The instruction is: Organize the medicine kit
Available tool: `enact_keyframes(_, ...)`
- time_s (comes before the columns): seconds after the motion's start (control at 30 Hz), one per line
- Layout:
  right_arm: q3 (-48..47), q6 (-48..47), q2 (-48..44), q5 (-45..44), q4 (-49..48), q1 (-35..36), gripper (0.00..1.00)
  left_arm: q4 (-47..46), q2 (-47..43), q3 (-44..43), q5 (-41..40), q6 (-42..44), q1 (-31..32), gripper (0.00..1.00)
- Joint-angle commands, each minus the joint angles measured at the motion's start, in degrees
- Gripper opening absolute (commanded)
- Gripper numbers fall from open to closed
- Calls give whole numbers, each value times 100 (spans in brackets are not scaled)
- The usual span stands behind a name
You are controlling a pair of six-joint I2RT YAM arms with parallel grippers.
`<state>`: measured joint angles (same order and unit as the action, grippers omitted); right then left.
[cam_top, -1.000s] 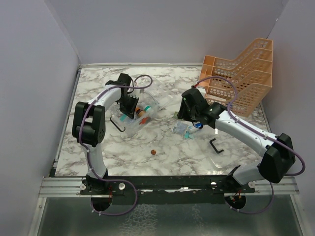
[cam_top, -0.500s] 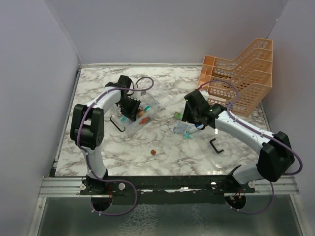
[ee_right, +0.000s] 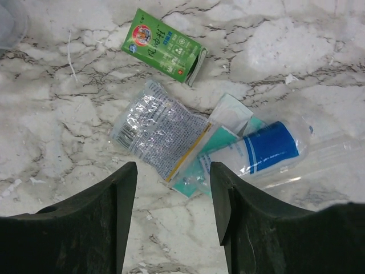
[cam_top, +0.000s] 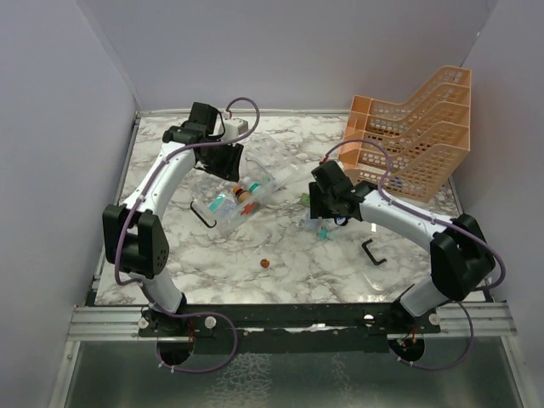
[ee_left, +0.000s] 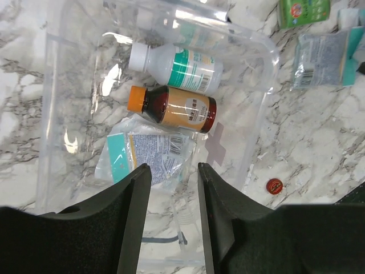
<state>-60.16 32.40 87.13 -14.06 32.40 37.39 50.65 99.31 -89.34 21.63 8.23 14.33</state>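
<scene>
The medicine kit (cam_top: 246,197) is a clear box lying open at the table's centre left, with its black handle (cam_top: 202,214) in front. In the left wrist view the kit (ee_left: 57,74) holds a white bottle (ee_left: 177,64), a brown bottle with an orange cap (ee_left: 174,107) and a sachet (ee_left: 148,153). My left gripper (cam_top: 226,163) (ee_left: 172,166) is open and empty above the box. My right gripper (cam_top: 322,212) (ee_right: 174,165) is open and empty over loose items: a sachet (ee_right: 162,134), a blue-labelled pack (ee_right: 268,149) and a small green carton (ee_right: 165,48).
An orange mesh tiered rack (cam_top: 416,136) stands at the back right. A clear lid with a black handle (cam_top: 372,252) lies at the front right. A small red cap (cam_top: 265,263) lies on the marble near the front middle. White walls close in the sides.
My left arm has lifted up and back away from the box, with its gripper above the box's far side. My right gripper has moved down lower over the sachets.
</scene>
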Motion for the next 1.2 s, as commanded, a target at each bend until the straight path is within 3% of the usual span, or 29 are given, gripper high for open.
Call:
enact_keyframes(0.0,-177,-891,506,427,-499,-30,53,-71,-612,-299,-1,-211,17,42)
enact_keyframes(0.2,-716,-1701,1312,692,-530,-39,48,-810,-1401,-32,-631,-630,4,47)
enact_keyframes(0.47,-1171,-2041,2005,797,-74,-38,39,-1794,-2427,722,-1238,-1148,8,56)
enact_keyframes(0.63,-1197,-2022,2190,926,-63,-31,26,-1960,-2703,927,-1205,-1269,9,58)
enact_keyframes(0.87,-1202,-1693,2138,1106,-243,-32,1,-2086,-2785,1024,-1123,-1408,9,60)
enact_keyframes(1.1,-1164,-1072,1865,1050,-377,-31,1,-2157,-2759,1127,-909,-1568,8,62)
enact_keyframes(1.17,-1181,-1051,1763,615,-253,-39,9,-2158,-2775,1147,-885,-1579,9,63)
